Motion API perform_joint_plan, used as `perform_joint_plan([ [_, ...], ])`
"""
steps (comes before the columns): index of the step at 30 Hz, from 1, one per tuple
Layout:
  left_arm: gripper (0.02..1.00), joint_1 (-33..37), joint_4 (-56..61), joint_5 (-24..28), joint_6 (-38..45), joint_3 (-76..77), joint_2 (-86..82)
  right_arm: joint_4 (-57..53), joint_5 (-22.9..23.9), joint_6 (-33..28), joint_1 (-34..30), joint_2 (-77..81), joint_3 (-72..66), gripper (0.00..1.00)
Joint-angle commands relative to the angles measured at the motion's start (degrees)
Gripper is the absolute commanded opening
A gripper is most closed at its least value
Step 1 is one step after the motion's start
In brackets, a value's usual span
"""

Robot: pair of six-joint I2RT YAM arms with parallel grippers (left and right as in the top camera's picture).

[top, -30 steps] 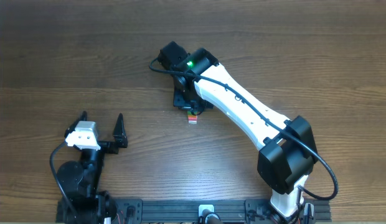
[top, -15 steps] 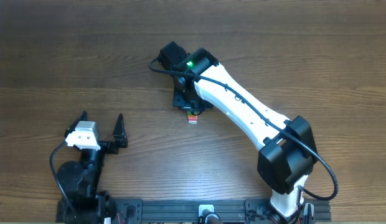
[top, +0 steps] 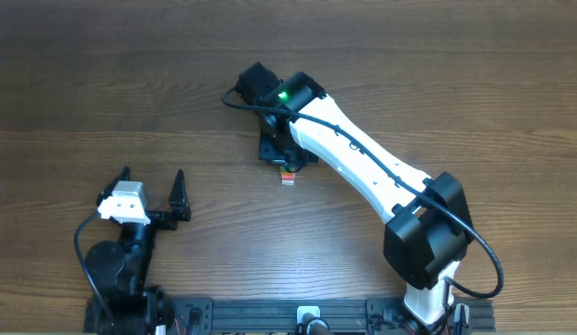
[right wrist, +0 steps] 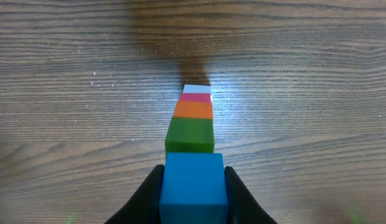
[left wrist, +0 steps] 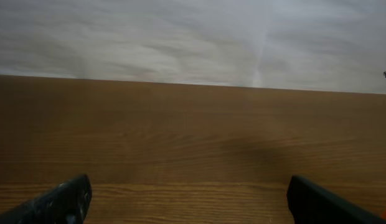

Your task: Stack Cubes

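Over the stack, right hand still grips blue cube; left hand open.

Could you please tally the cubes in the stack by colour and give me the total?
blue cube: 1
green cube: 1
orange cube: 1
red cube: 1
white cube: 1
Total: 5 cubes
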Motion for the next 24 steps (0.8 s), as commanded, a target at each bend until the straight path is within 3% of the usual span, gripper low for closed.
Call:
perform_joint_plan([
  [1, 1.0, 0.3, 0.2, 0.5, 0.6, -0.5, -0.4, 0.3, -0.3, -0.4, 0.6, 0.9, -0.4, 0.121],
  [24, 1.0, 0.3, 0.2, 0.5, 0.6, -0.5, -0.4, 0.7, -0.3, -1.3, 0.6, 1.1, -0.4, 0.126],
])
